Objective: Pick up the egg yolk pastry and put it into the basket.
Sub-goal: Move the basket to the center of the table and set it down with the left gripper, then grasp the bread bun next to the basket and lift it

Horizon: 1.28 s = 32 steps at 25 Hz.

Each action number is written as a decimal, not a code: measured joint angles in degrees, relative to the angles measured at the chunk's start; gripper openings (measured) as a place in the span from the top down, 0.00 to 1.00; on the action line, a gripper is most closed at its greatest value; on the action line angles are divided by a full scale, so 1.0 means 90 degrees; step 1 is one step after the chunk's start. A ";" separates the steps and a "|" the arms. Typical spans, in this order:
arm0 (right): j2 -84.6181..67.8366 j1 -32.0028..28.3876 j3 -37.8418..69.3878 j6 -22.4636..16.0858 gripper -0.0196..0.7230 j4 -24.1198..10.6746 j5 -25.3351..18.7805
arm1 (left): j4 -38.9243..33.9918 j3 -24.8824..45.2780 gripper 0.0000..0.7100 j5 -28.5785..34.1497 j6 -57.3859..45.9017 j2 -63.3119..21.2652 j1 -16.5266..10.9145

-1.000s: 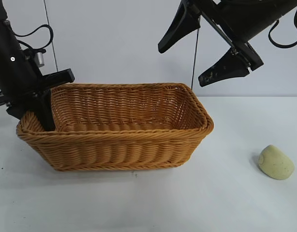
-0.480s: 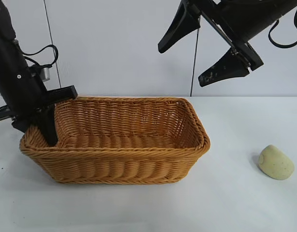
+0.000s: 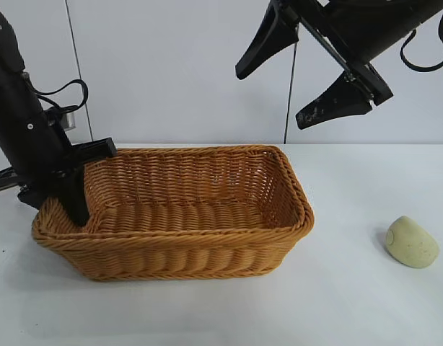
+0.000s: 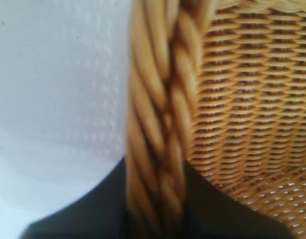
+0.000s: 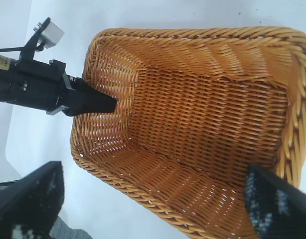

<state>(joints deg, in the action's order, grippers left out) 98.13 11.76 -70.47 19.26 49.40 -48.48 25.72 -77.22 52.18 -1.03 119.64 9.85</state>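
White flat desk [image 3: 337, 303] backed by a white panelled wall [image 3: 171, 72].

Left of centre on the desk: large rectangular orange-tan woven wicker basket [image 3: 178, 238], sloping sides, braided rim, nothing visible inside.

At the basket's left end: black left gripper [image 3: 76, 205], pointing steeply down, straddling the braided rim, one part reaching inside against the end wall. Clamped on the rim.

High above the basket's right end: black right gripper [image 3: 270, 101], spread wide, holding nothing, clear of all objects. Looped black cable [image 3: 423, 58] beside its arm.

Near the desk's right edge, well apart from the basket: small pale yellowish-cream dome-shaped egg yolk pastry [image 3: 412, 243], matte, lying tilted with the flat round face turned toward the basket. Bare desk between pastry and basket; nothing in the way. Untouched by either gripper.
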 joint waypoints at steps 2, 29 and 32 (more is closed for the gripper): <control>0.0000 0.0000 0.0000 0.0000 0.04 0.0000 0.0000 | -0.0015 -0.0093 0.04 0.0234 -0.0005 0.0002 0.0000; 0.0000 0.0000 0.0000 0.0000 0.04 0.0000 0.0012 | -0.2320 -0.2905 0.02 0.1890 -0.0110 -0.0212 -0.0115; 0.0000 0.0000 0.0000 0.0000 0.04 0.0000 0.0012 | -0.2397 -0.2905 0.02 0.1896 -0.0110 -0.0338 -0.0404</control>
<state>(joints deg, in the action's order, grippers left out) 98.13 11.76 -70.47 19.26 49.40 -48.37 4.15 -103.37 69.24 -2.02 116.61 6.22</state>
